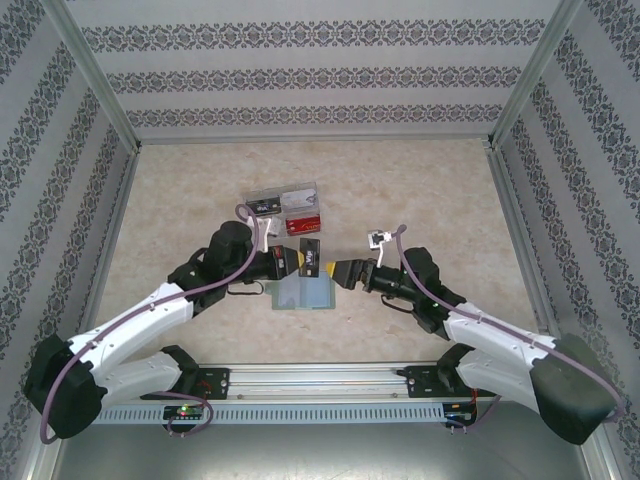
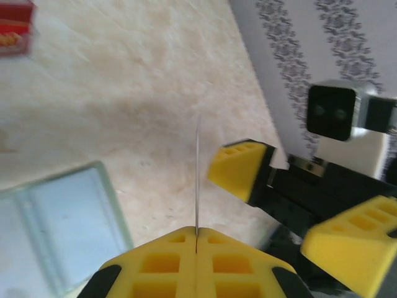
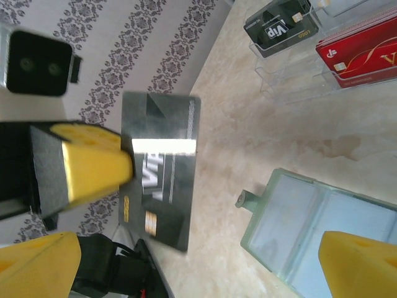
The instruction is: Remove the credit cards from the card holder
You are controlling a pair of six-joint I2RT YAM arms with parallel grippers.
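The card holder [image 1: 303, 293] lies open on the table, blue-grey inside up, its side tab [image 3: 247, 199] pointing left. My left gripper [image 2: 196, 236] is shut on a black credit card [image 3: 160, 167], held on edge above the holder. In the left wrist view that card [image 2: 197, 180] shows as a thin upright line. My right gripper [image 1: 345, 272] is open close beside the card, touching nothing, its fingers [image 2: 239, 167] spread to either side. A red credit card [image 3: 363, 46] and another black one [image 3: 279, 25] lie in the clear box.
The clear plastic box [image 1: 285, 205] stands just behind the holder, near the table's middle. Patterned walls with metal posts close in the table on three sides. Bare beige tabletop stretches left and right of the grippers.
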